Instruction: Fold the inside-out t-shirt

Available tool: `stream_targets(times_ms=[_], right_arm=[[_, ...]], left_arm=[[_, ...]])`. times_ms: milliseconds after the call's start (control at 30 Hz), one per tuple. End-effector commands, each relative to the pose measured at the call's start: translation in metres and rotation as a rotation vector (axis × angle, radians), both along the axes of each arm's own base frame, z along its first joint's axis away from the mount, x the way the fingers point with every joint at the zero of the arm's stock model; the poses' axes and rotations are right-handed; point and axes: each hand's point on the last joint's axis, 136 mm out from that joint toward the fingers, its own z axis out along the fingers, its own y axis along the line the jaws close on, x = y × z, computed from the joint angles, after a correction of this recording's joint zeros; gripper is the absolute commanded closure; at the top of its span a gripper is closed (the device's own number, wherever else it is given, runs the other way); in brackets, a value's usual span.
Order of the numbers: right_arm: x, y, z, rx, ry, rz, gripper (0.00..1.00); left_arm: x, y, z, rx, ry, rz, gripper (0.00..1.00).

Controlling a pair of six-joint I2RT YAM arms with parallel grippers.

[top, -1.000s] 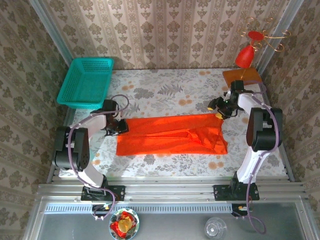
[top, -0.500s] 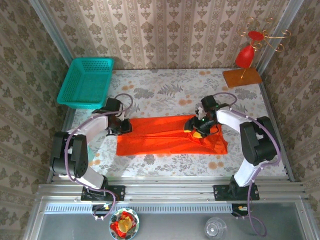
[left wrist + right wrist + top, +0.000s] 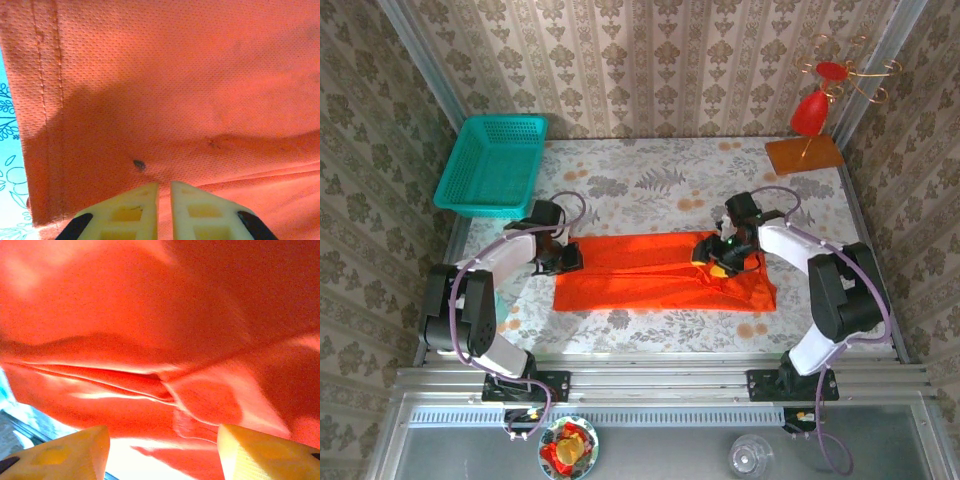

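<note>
Lying as a long strip across the table (image 3: 650, 180), the inside-out t-shirt (image 3: 650, 280) reaches between both arms. Left gripper (image 3: 566, 258): fingers narrow, just over the shirt's left end, holding nothing. Right gripper (image 3: 716, 258): fingers wide over the creased right half, nothing gripped, likely placed for a pinch. Teal basket (image 3: 455, 185), far left: nothing visible inside.
</note>
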Motion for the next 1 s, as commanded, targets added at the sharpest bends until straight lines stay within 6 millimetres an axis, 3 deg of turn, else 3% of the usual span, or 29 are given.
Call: stream_targets(times_ms=[0,100,167,267,400,500,667,767,833,967], right_arm=[[0.026,0.026,0.025,0.117,-0.063,-0.016,0.40],[0.038,0.045,0.020,0.184,-0.054,0.004,0.41],[0.038,0.048,0.003,0.180,-0.017,0.009,0.41],[0.023,0.030,-0.038,0.079,0.070,-0.025,0.42],[0.000,0.005,-0.070,-0.063,0.131,-0.043,0.42],[0.002,0.008,-0.064,-0.044,0.115,-0.045,0.42],[0.022,0.014,-0.016,-0.030,-0.006,-0.041,0.42],[0.021,0.021,-0.003,0.013,-0.026,-0.027,0.42],[0.015,0.022,-0.008,0.025,-0.007,-0.025,0.41],[-0.002,0.003,-0.044,-0.089,0.062,-0.040,0.41]], left_arm=[[0.000,0.007,0.000,0.017,0.003,-0.004,0.86],[0.004,0.013,-0.003,0.008,0.010,0.018,0.87],[0.005,0.015,-0.003,0.006,0.007,0.022,0.87],[0.003,0.017,-0.005,0.010,0.015,0.026,0.87],[-0.002,0.024,-0.009,0.020,0.037,0.045,0.87],[-0.003,0.028,-0.010,0.023,0.044,0.056,0.87],[0.001,0.023,-0.007,0.003,0.040,0.047,0.87],[0.003,0.019,-0.008,-0.012,0.043,0.036,0.87],[0.003,0.019,-0.011,-0.012,0.052,0.034,0.87],[0.004,0.023,-0.024,0.017,0.077,0.044,0.87]])
